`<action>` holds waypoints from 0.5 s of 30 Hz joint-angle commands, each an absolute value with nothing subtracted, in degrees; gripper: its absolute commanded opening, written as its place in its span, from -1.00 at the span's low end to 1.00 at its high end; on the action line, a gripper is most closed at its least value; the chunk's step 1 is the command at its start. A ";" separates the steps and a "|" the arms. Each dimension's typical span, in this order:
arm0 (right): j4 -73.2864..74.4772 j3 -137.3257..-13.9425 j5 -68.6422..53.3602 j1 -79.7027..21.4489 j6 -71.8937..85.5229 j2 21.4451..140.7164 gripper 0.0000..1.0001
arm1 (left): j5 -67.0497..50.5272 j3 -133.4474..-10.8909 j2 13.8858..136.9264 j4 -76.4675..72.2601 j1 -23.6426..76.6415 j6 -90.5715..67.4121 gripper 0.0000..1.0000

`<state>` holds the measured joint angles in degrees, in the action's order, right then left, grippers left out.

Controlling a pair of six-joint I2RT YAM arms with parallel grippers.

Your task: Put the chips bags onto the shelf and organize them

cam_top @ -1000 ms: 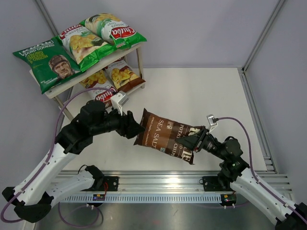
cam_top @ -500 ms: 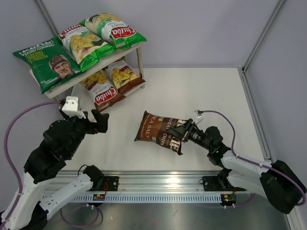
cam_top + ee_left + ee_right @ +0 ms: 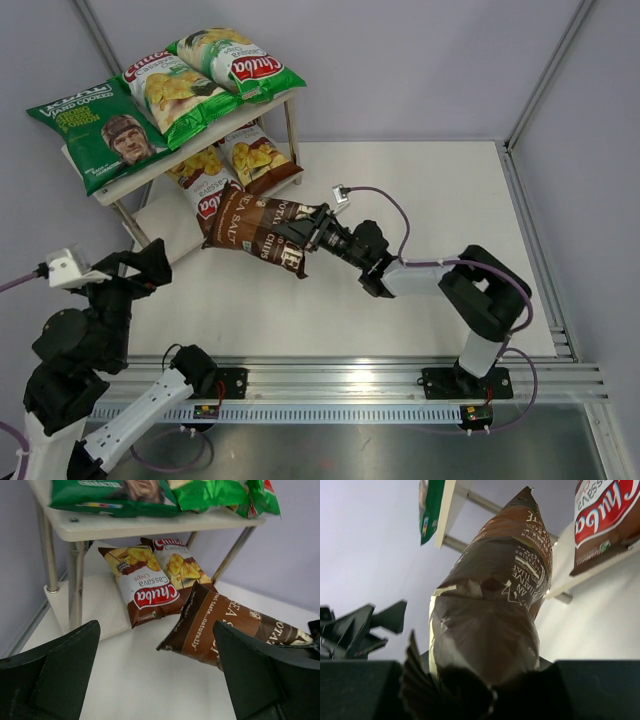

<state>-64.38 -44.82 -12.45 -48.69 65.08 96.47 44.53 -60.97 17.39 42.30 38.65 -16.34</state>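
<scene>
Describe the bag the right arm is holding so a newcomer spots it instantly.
Find the two-tier shelf, far left on the table. In front of its lower board, the right gripper holds one dark brown bag. Unlike the brown Chuba bags beside it, it reads SEA SALT, without a red logo.

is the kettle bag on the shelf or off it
Off. The right gripper grips one end of the kettle bag; its other end lies just short of the lower board, beside a brown Chuba bag.

left arm [image 3: 85, 345] and right arm [image 3: 480, 300]: white links, black joints, purple cables [image 3: 372, 189], black fingers [image 3: 55, 675]
</scene>
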 commanded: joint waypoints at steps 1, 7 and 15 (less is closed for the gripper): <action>-74.35 -53.68 -8.79 -49.13 66.71 104.38 -0.89 | 52.46 -60.38 12.59 37.62 38.32 -17.23 0.98; -70.32 -66.43 -9.32 -49.39 64.78 112.83 -0.90 | 54.23 -58.80 10.46 36.38 38.32 -15.38 0.98; -62.06 -81.46 -8.18 -50.54 61.35 121.81 -0.91 | 49.93 -57.40 10.99 36.39 34.55 -16.00 0.98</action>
